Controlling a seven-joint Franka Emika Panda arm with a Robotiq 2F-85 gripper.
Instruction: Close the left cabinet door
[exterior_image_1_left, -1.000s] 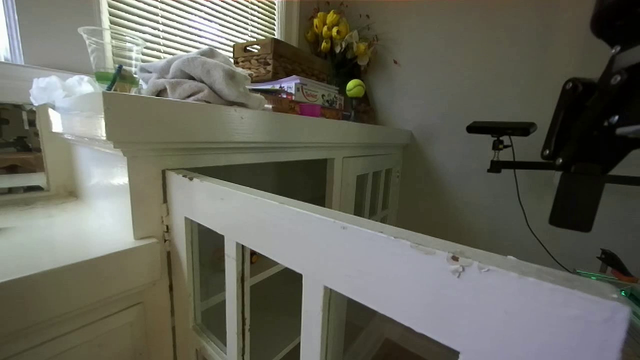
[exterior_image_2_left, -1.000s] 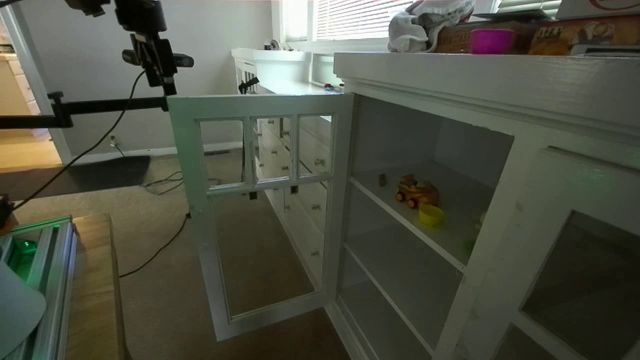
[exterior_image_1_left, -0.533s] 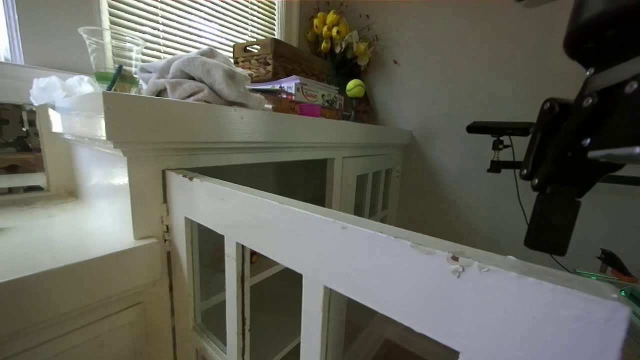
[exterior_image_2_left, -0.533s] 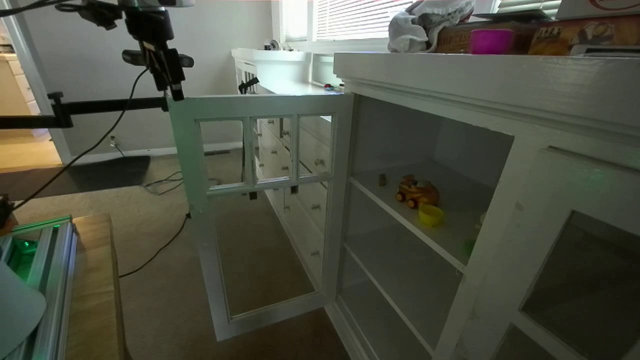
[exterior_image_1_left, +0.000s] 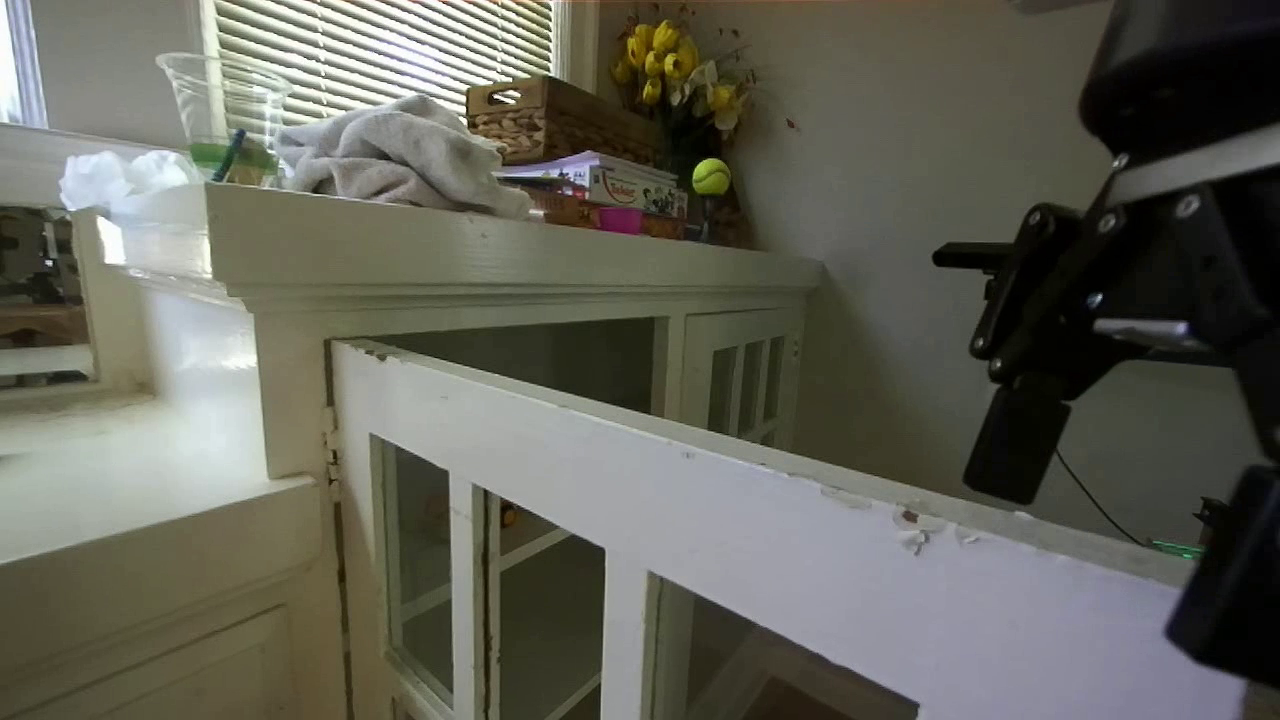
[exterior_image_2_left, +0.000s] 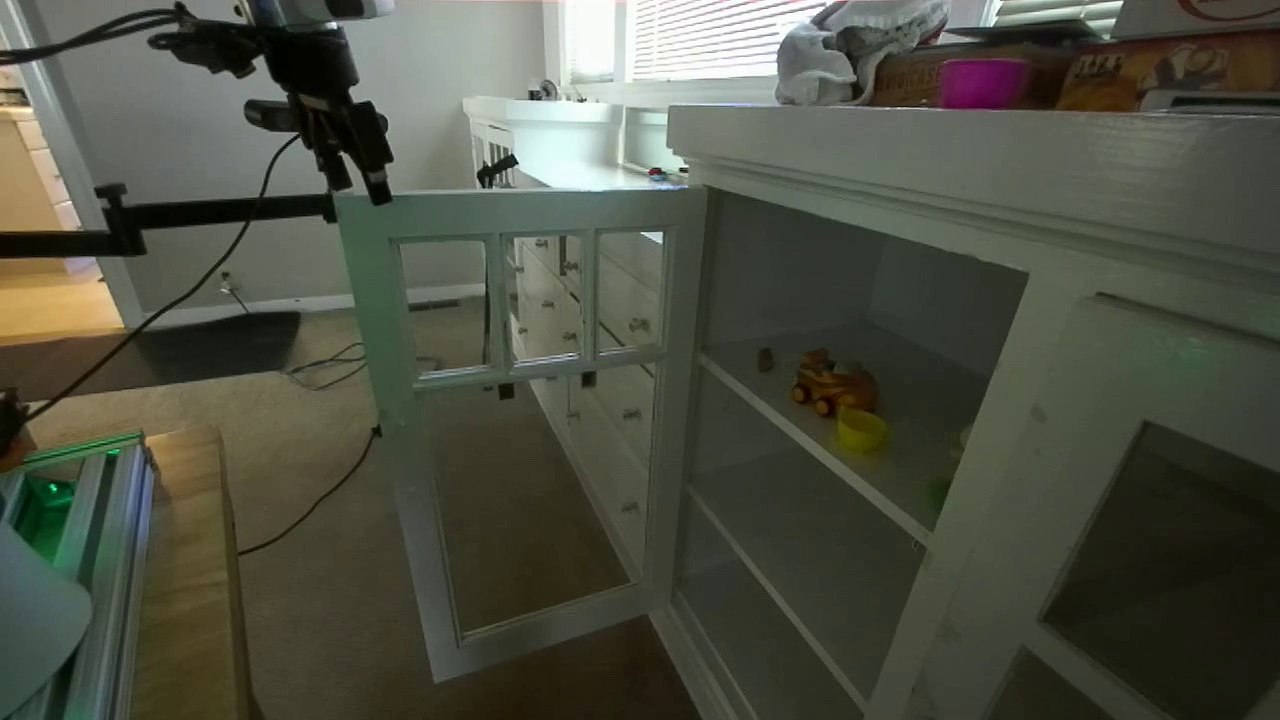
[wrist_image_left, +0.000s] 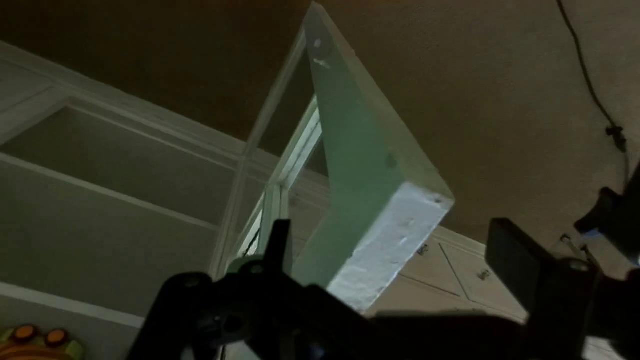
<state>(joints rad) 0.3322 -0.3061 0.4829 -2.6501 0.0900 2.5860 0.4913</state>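
The left cabinet door (exterior_image_1_left: 760, 500) is white with glass panes and chipped paint along its top edge. It stands swung wide open in both exterior views (exterior_image_2_left: 520, 212), and its top free corner fills the middle of the wrist view (wrist_image_left: 360, 150). My gripper (exterior_image_1_left: 1110, 565) is open and empty at the door's free top corner. It also shows above that corner in an exterior view (exterior_image_2_left: 360, 192). In the wrist view the gripper's fingers (wrist_image_left: 390, 227) are spread on either side of the door's top edge, with gaps. Whether they reach below the edge is hard to tell.
The matching glass-paned door (exterior_image_2_left: 1080, 400) beside the opening is shut. The cabinet shelf (exterior_image_2_left: 800, 440) holds an orange toy car (exterior_image_2_left: 838, 385) and a yellow cup (exterior_image_2_left: 862, 430). A camera bar (exterior_image_2_left: 230, 210) is near the door's free edge. A wooden table (exterior_image_2_left: 190, 560) stands nearby.
My gripper has moved down and toward the door's free top corner. Its two fingers now show clearly apart in both exterior views. The door has not moved.
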